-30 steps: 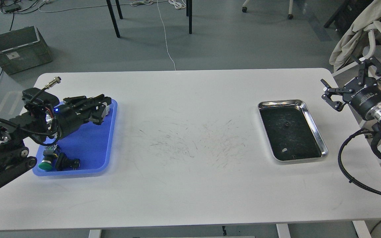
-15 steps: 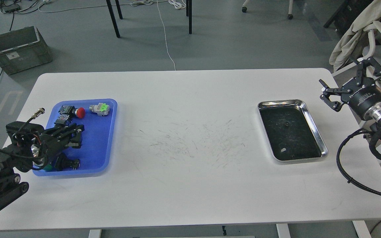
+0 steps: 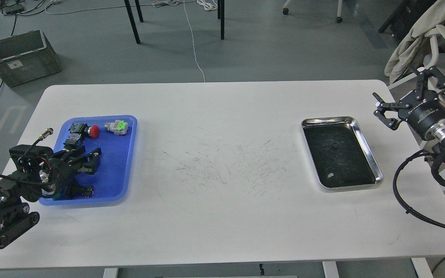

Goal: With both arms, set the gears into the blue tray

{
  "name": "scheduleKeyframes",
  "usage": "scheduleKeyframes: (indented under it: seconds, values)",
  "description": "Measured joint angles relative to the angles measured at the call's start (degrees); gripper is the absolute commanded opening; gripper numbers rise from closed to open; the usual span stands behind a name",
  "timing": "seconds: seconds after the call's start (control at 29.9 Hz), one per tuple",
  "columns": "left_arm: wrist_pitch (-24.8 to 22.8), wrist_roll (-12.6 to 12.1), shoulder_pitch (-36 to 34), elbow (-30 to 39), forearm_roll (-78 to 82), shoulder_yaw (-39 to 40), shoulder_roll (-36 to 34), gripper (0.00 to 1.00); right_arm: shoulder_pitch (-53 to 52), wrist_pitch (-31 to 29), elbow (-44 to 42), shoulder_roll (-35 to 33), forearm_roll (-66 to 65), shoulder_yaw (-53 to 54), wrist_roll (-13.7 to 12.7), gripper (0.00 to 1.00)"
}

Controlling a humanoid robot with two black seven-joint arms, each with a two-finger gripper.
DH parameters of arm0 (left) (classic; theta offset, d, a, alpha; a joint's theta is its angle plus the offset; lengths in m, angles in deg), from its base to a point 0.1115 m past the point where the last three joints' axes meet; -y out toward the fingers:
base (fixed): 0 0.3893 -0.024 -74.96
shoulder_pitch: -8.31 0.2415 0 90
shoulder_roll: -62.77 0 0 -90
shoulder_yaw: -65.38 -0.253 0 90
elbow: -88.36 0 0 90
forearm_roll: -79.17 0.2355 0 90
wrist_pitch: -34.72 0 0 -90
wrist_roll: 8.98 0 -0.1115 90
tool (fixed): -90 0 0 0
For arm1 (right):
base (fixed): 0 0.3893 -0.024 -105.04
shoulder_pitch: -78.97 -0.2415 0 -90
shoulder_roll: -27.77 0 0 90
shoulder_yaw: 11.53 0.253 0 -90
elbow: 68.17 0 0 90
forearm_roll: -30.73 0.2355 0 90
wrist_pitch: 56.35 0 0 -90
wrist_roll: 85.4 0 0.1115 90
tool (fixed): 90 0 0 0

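Inside steel tray (image 3: 365,141), perhaps one gear (image 3: 335,145)

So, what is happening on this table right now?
A two-armed robot is working in the blue tray with its left hand. One gear lies in the steel tray. The left hand is open above the blue tray, which holds push-buttons. The right hand is open and empty, off the table's right edge.

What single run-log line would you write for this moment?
left gripper: open, over blue tray | right gripper: open, beside steel tray | gear: in steel tray | push-buttons: in blue tray
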Motion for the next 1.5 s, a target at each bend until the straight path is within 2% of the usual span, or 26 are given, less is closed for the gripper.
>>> scheduleKeyframes:
  seconds: [0.13,0.33,0.47,0.6,0.7,0.87,0.97,1.04,1.1,1.34,1.5]
  values:
    - [0.0,0.1,-2.7,1.7,-3.9,0.1,-0.5,0.96,-0.2,0.0,0.0,0.0,0.0,0.0,0.0,0.98]
    - [-0.1,0.2,-12.4,3.7,-15.8,1.2,-2.7,0.96,-0.8,0.0,0.2,0.0,0.0,-0.1,0.0,0.98]
    - [-1.1,0.3,-16.5,3.3,-35.9,6.1,-2.0,0.97,-0.8,0.0,0.5,0.0,-0.1,-0.2,-0.1,0.98]
    - [-4.2,0.2,-18.6,0.8,-58.4,8.3,-1.5,0.97,-0.9,0.3,1.7,-0.4,-0.4,-0.2,-0.4,0.98]
    - [-9.5,0.2,-19.5,-1.4,-73.1,9.5,-0.7,0.97,-1.2,1.0,4.2,-0.8,-1.0,-0.9,-0.5,0.98]
    - [-24.6,0.1,-19.4,-5.2,-88.2,13.3,1.8,0.97,-4.5,2.5,8.9,-2.7,-2.5,-6.0,-0.7,0.98]
    - [-33.2,0.1,-19.2,-10.6,-90.6,15.8,7.1,0.98,-7.4,3.8,13.5,-5.3,-6.0,-11.1,-1.0,0.98]
    - [-38.3,0.1,-19.2,-15.4,-91.0,18.8,10.9,0.98,-9.5,4.4,17.6,-7.8,-10.4,-15.1,-1.4,0.98]
    - [-40.7,0.1,-19.3,-19.1,-91.1,21.8,13.5,0.98,-11.5,4.5,21.5,-11.2,-16.1,-18.8,-1.8,0.98]
    - [-41.8,0.3,-19.7,-22.6,-92.4,27.0,17.0,0.98,-17.8,3.4,33.8,-28.9,-48.6,-34.1,-3.5,0.98]
    - [-41.8,0.9,-19.7,-22.6,-92.6,26.9,17.0,0.98,-18.2,3.3,33.8,-31.3,-70.2,-40.5,-3.5,0.98]
